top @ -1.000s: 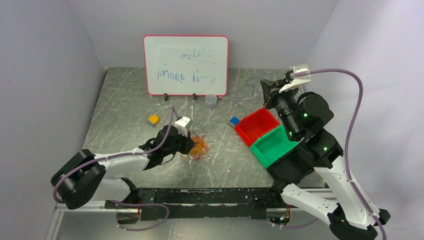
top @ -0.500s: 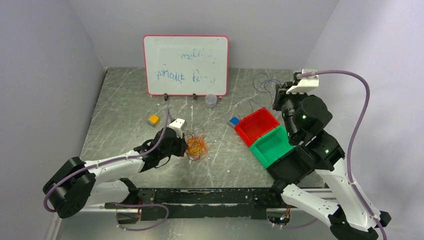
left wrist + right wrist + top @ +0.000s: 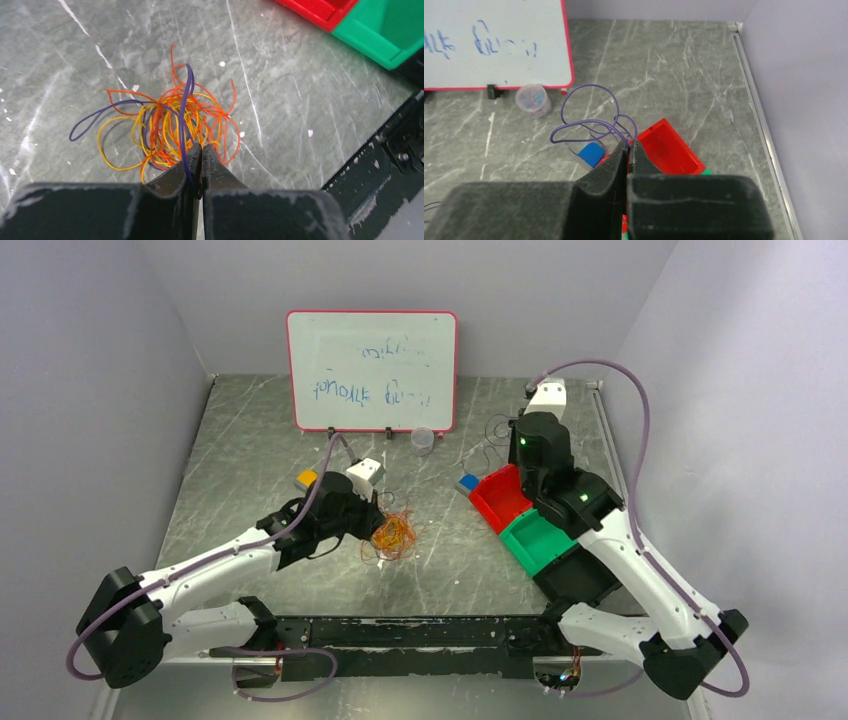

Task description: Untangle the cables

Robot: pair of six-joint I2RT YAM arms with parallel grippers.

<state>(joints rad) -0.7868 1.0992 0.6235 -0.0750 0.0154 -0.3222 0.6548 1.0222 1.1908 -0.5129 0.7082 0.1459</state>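
One purple cable (image 3: 183, 120) clamped in each: left hand (image 3: 201, 147) at the tangle (image 3: 165, 130), right hand (image 3: 629, 145) swung leftward.

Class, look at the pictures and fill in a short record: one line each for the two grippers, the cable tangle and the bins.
left gripper: shut on a purple strand of the tangle
right gripper: shut on a separate purple cable that loops out from its tips
tangle: orange and yellow loops lying on the table
bins: red bin and green bin, side by side
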